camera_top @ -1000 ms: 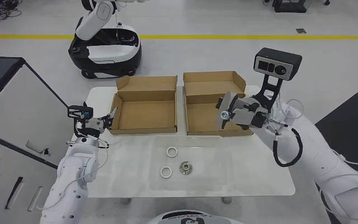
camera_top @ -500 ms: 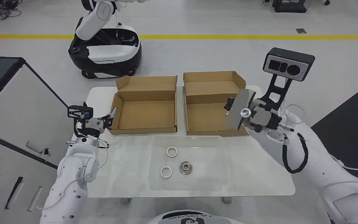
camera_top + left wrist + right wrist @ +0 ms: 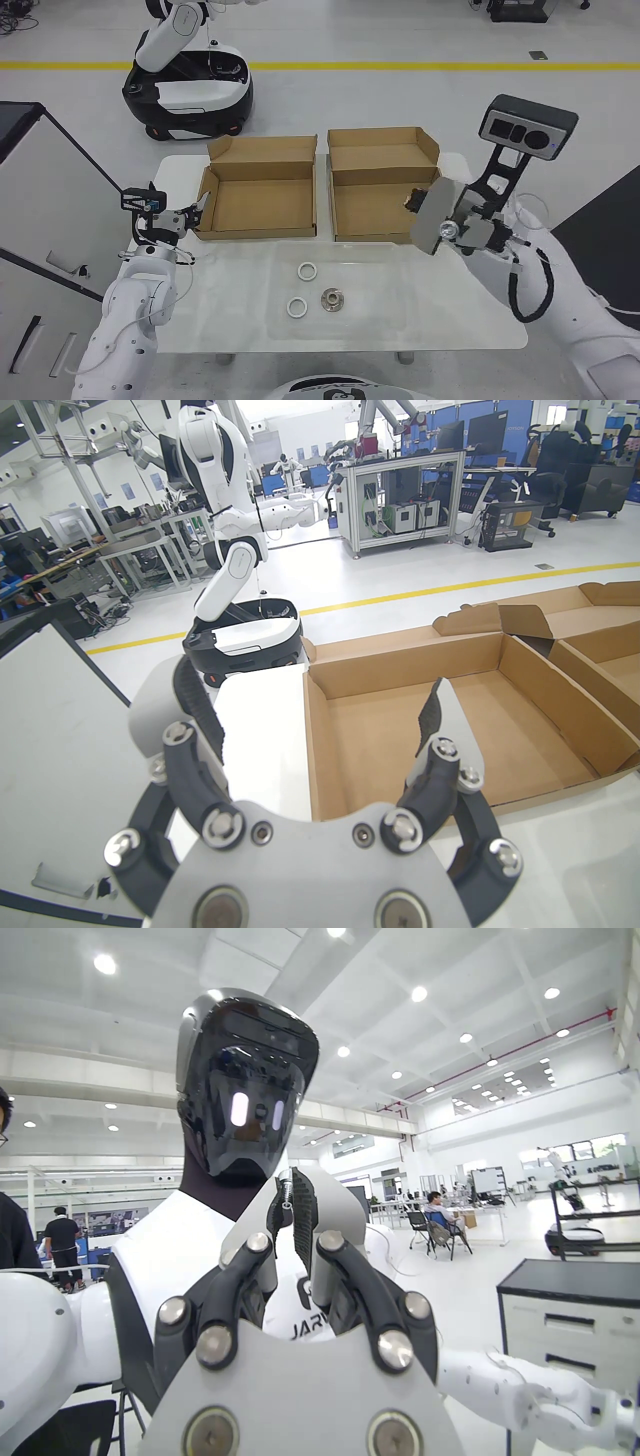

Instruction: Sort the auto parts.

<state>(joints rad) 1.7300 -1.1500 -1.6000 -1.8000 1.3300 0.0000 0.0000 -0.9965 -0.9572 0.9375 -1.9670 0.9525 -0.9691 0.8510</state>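
Two white rings (image 3: 308,270) (image 3: 297,307) and a metal flanged part (image 3: 331,298) lie on the white table (image 3: 450,310), in front of two open cardboard boxes. The left box (image 3: 260,205) (image 3: 400,725) and the right box (image 3: 375,205) show bare floors. My left gripper (image 3: 192,214) (image 3: 310,680) hangs open by the left box's outer wall, holding nothing. My right gripper (image 3: 415,203) (image 3: 290,1178) is raised at the right box's outer edge, turned up toward my head. It is shut on a small ribbed metal part (image 3: 286,1193).
Another robot on a dark wheeled base (image 3: 190,85) stands beyond the table's far left corner. A pale slanted panel (image 3: 20,125) sits off the table's left side. A clear sheet (image 3: 400,300) covers the table's middle under the loose parts.
My right arm has swung from above the right box toward the right and nearer the front, its wrist turning upward with the small part. The left arm and the loose parts have not moved.
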